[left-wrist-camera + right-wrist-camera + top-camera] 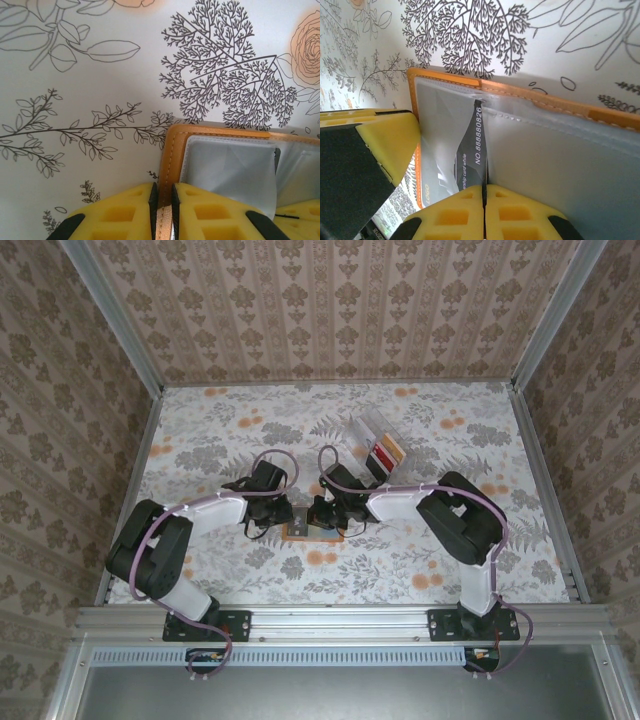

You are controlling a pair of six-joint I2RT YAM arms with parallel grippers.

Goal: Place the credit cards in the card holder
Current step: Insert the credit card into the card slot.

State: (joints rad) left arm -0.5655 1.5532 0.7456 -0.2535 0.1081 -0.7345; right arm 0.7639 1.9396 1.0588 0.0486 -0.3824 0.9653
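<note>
The orange-tan card holder (312,531) lies open on the floral table between both arms. My left gripper (163,192) is shut on the card holder's stitched orange edge (174,150). My right gripper (484,189) is shut on a dark grey-black credit card (472,150) with white numbers. The card lies nearly flat, mostly inside the clear left pocket of the card holder (555,106). In the top view the grippers meet over the holder, left (292,514) and right (326,514). A red credit card (380,453) and an orange-yellow one (394,447) stand in a clear box.
The clear plastic box (372,430) sits on the table behind the right arm. The left gripper's yellow finger (382,142) is close beside the held card. Patterned walls and metal rails (540,470) bound the table.
</note>
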